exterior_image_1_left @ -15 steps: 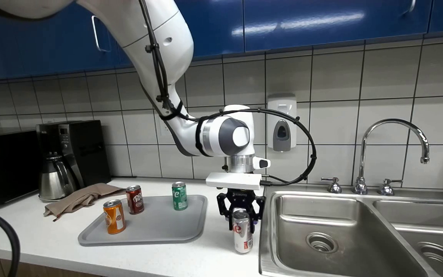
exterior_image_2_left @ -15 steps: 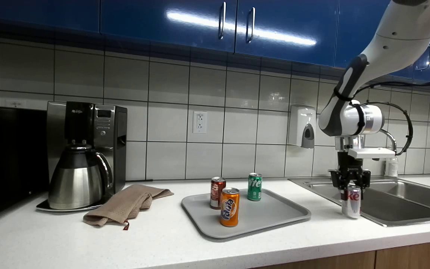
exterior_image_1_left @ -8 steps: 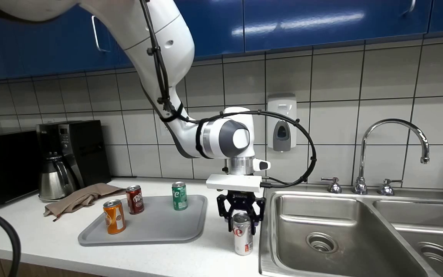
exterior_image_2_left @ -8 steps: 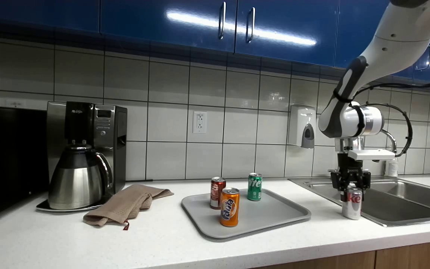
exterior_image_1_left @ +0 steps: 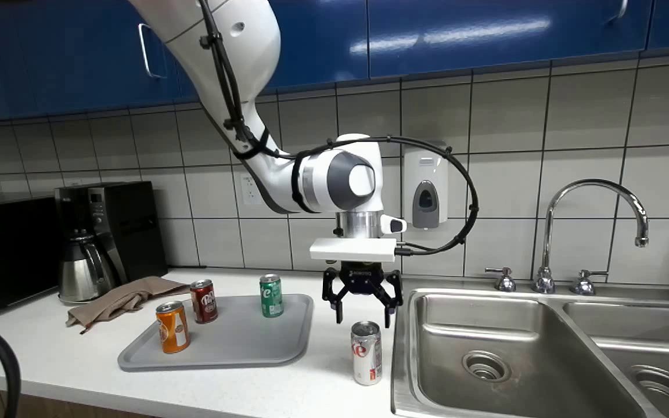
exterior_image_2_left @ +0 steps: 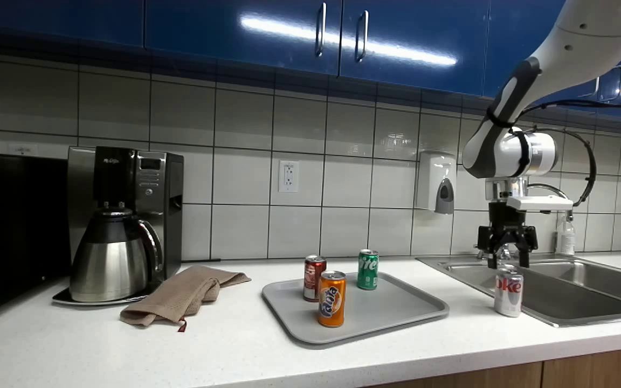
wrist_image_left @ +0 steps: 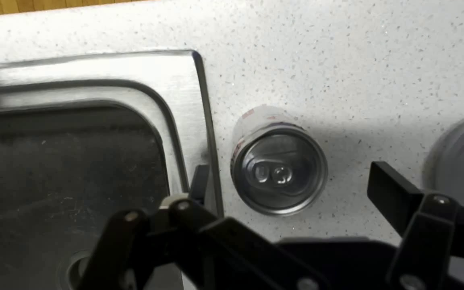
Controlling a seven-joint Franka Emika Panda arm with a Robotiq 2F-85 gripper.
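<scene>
The silver Coke can (exterior_image_1_left: 366,355) stands upright on the table (exterior_image_1_left: 294,389). Above it hangs the claw (exterior_image_1_left: 363,321), released, jaws spread apart. Just beside the can lies the sink (exterior_image_1_left: 403,371); on the can's opposite side sits a gray tray (exterior_image_1_left: 247,337).

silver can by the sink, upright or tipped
Upright: in both exterior views, the silver can stands on the counter, lid facing up.
</scene>
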